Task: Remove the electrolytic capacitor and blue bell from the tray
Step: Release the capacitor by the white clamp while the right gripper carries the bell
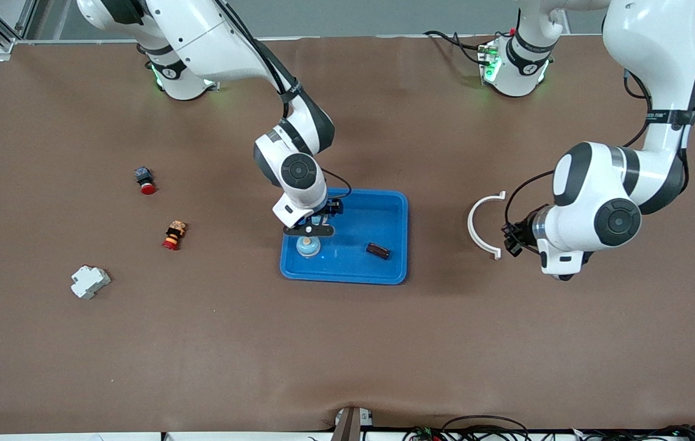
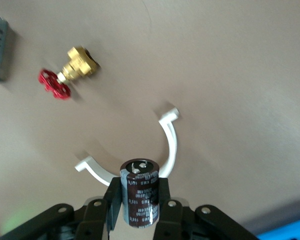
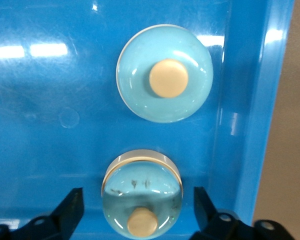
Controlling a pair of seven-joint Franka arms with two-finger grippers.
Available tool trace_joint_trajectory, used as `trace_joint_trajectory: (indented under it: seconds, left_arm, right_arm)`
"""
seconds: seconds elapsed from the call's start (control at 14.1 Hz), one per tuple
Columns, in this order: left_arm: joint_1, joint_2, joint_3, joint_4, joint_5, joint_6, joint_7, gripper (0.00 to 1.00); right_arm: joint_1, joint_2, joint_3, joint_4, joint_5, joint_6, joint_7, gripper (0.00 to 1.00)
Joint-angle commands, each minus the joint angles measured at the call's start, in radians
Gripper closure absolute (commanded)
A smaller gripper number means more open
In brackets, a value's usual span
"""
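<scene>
Capacitor (image 2: pixel 140 192) sits clamped in the left tool (image 2: pixel 139 202); right tool (image 3: pixel 135 210) stands spread around the bell (image 3: pixel 142 197).

Two bells (image 3: pixel 164 73), two capacitors (image 2: pixel 139 192), one tray (image 1: pixel 393 208).

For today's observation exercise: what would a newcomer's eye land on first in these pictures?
The bright blue tray in the middle of the brown table, with the right gripper open over a pale blue bell inside it. Next, the left gripper shut on a dark capacitor above a white curved clip, toward the left arm's end of the table.
</scene>
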Motion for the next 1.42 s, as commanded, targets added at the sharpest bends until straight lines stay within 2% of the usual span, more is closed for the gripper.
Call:
trace_joint_trajectory:
  seconds: [0.0, 0.14, 0.28, 0.36, 0.71, 0.85, 0.99, 1.28, 1.35]
  left_arm:
    - [0.032, -0.007, -0.008, -0.024, 0.045, -0.014, 0.042, 1.00]
    - [0.046, 0.005, -0.008, -0.060, 0.047, -0.002, 0.048, 1.00]
    - [0.072, 0.011, -0.009, -0.065, 0.047, -0.004, 0.048, 1.00]
    - [0.073, 0.014, -0.009, -0.073, 0.045, -0.002, 0.048, 1.00]
    - [0.104, 0.028, -0.012, -0.093, 0.041, -0.002, 0.048, 1.00]
    - [0.104, 0.051, -0.012, -0.093, 0.041, -0.002, 0.048, 1.00]
    - [0.110, 0.073, -0.012, -0.093, 0.038, -0.002, 0.048, 1.00]
    - [0.110, 0.112, -0.012, -0.085, 0.032, -0.004, 0.048, 1.00]
    - [0.109, 0.123, -0.012, -0.076, 0.030, -0.002, 0.044, 0.96]
  right_arm:
    - [0.013, 0.010, -0.008, 0.015, -0.005, 0.004, 0.002, 0.33]
    - [0.013, 0.010, -0.008, 0.015, -0.005, 0.004, 0.001, 0.49]
    - [0.010, 0.010, -0.008, 0.018, -0.004, 0.000, 0.001, 0.71]
    - [0.008, 0.010, -0.008, 0.019, -0.004, -0.002, 0.001, 0.77]
    - [0.002, -0.002, -0.009, 0.027, -0.005, -0.016, -0.007, 0.80]
    - [0.000, -0.028, -0.009, 0.036, -0.005, -0.064, -0.005, 0.80]
    - [-0.007, -0.083, -0.013, 0.045, -0.004, -0.149, -0.010, 0.80]
    - [-0.090, -0.203, -0.016, 0.042, -0.005, -0.287, -0.184, 0.80]
    - [-0.116, -0.230, -0.017, 0.042, -0.005, -0.319, -0.244, 0.80]
